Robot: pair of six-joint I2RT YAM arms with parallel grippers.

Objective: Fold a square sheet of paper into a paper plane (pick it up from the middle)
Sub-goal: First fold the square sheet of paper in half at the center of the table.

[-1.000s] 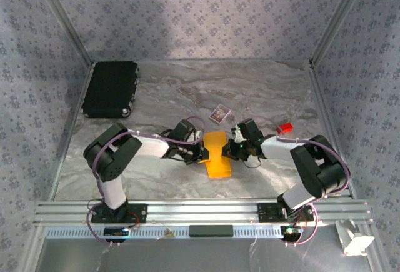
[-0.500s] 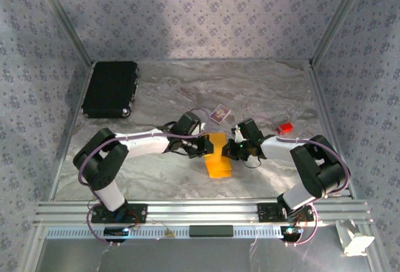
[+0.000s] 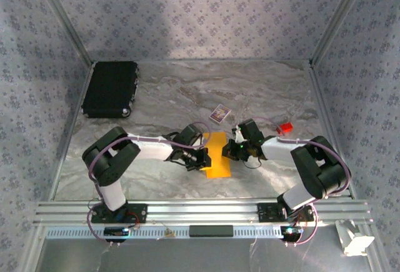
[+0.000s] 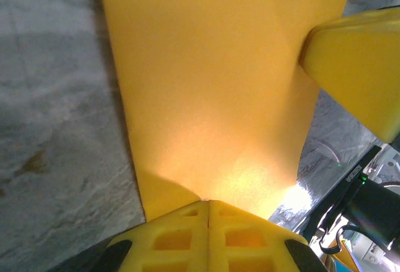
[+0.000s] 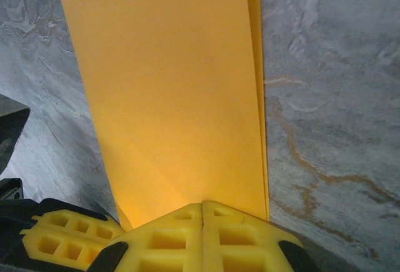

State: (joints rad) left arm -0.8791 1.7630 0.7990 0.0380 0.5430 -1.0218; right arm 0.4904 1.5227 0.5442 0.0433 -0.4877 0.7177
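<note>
Task thing: the sheet of paper (image 3: 217, 154), orange-yellow, lies flat on the bench (image 3: 262, 90) as a long narrow folded strip, its length running 12 to 6 o'clock, a little toward 6 o'clock from the bench's middle.
Layers: the right wrist view shows two paper edges lying close together along the strip's long side.
Left claw (image 4: 208, 202): pressed together, tips down on the strip's 9 o'clock edge; I cannot tell whether any paper is nipped between them.
Right claw (image 5: 202, 204): pressed together, tips on the 3 o'clock edge, opposite the left one; again I cannot tell whether paper is nipped.
Crowding: the two claws face each other across the strip, and each wrist view catches a yellow finger of the other.
Card (image 3: 217, 114): small, patterned, at 12 o'clock from the strip, near but apart.
Red block (image 3: 285, 127): at 2 o'clock from the strip, beside the right arm.
Black case (image 3: 110, 89): at 10 o'clock, well apart, in the bench's far corner.
Count: one sheet, one card, one red block, one case, two claws.
</note>
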